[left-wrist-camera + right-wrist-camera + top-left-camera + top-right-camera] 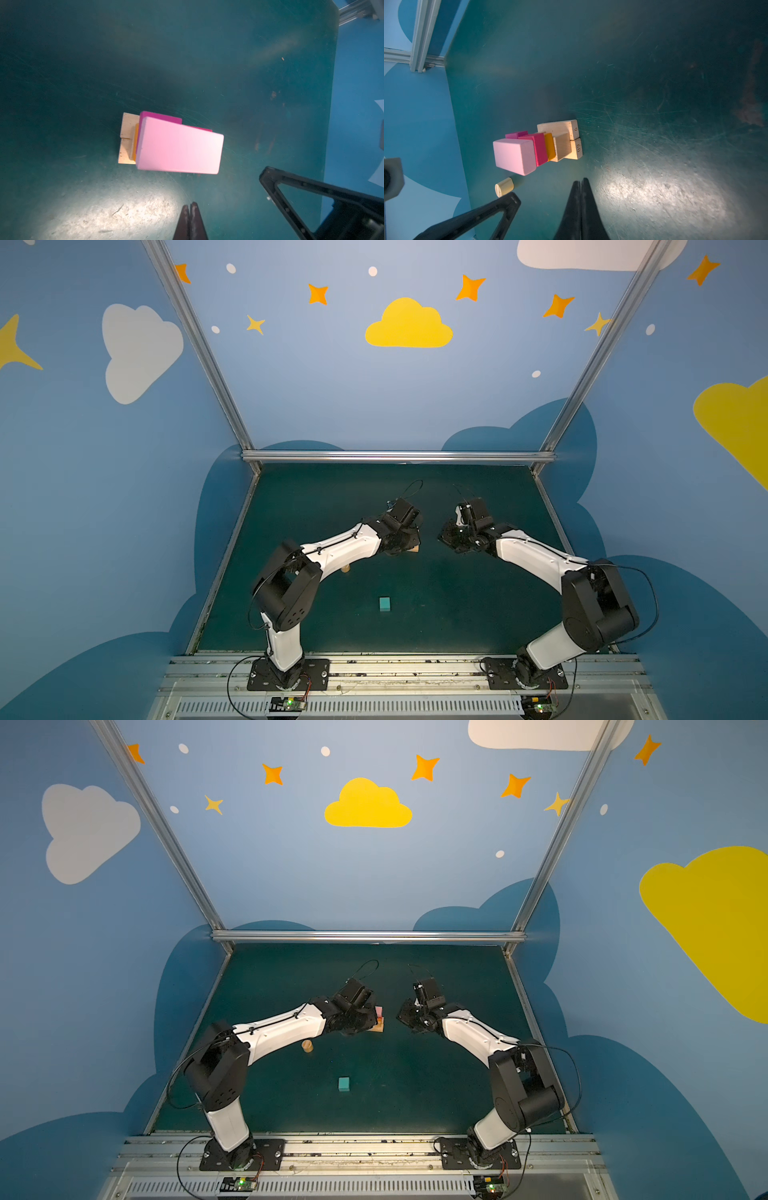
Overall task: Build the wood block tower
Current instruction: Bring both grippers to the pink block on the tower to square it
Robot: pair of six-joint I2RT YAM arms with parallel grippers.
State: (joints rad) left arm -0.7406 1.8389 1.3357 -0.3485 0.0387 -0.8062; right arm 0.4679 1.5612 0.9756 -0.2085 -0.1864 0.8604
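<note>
Left gripper (pixel 190 204), right gripper (pixel 580 180) are hovering pinched closed, empty; tower (pixel 538 146) standing one o'clock from teal cube (pixel 385 603).

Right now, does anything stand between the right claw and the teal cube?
Nothing visible: bare mat lies between the shut right claw and the teal cube. The tower stands close beside that path, not on it.

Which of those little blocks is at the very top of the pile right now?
The pale pink block. It caps the stack, above the orange block; the teal cube and the round tan block sit apart on the table.
</note>
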